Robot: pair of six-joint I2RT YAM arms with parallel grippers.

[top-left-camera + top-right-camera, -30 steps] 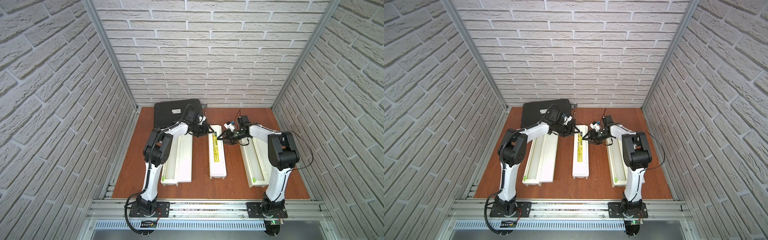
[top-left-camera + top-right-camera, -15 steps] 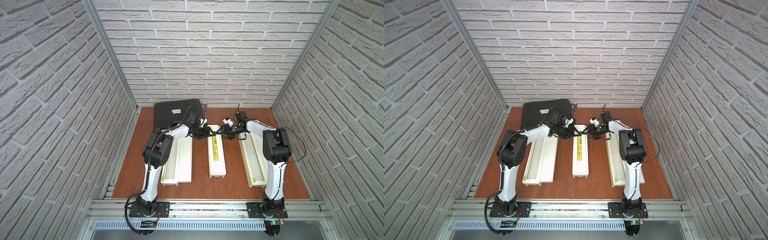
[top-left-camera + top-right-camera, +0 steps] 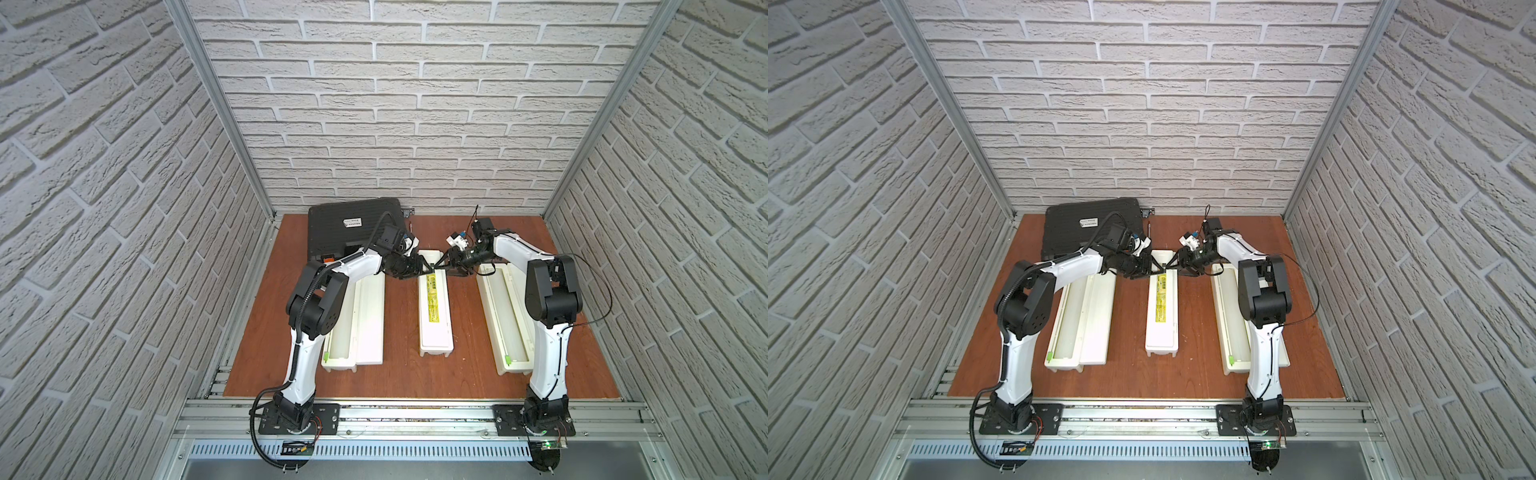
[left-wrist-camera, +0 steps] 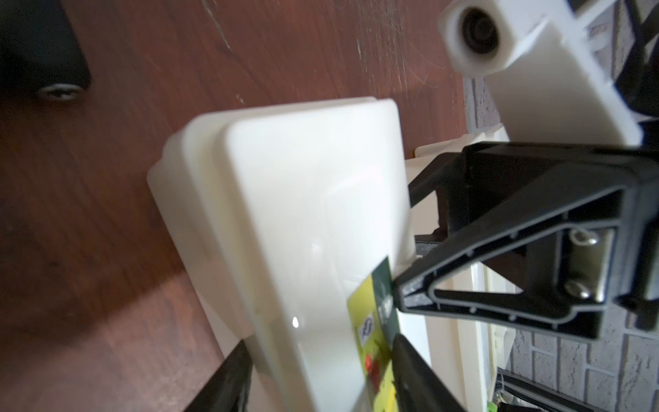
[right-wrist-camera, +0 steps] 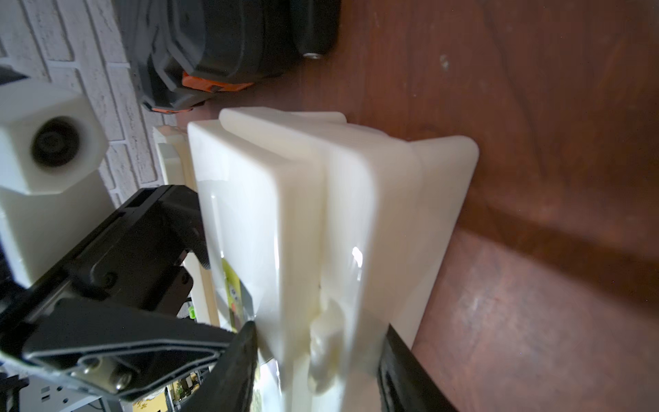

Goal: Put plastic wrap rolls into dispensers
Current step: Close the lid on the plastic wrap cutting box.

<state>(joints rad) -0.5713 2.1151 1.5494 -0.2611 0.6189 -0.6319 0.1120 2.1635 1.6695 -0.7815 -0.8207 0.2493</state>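
Three cream dispensers lie side by side on the brown table in both top views. The left dispenser (image 3: 353, 324) and the right dispenser (image 3: 505, 316) lie open. The middle dispenser (image 3: 434, 328) (image 3: 1160, 328) is closed, its yellow-green label up. My left gripper (image 3: 428, 270) (image 4: 321, 378) and right gripper (image 3: 440, 266) (image 5: 317, 356) meet at its far end from opposite sides. Each is part open around the middle dispenser (image 4: 303, 214) (image 5: 285, 199), one finger on the lid, one under the base. No plastic wrap roll lies loose; I cannot tell whether the troughs hold one.
A black case (image 3: 353, 228) with orange latches (image 5: 203, 84) sits at the back left, just behind my left arm. Small green slider tabs (image 3: 327, 355) mark the near ends of the open dispensers. Brick walls close in three sides.
Both grippers have come in from either side to the far end of the middle dispenser and partly closed around it. The dispensers have not shifted.
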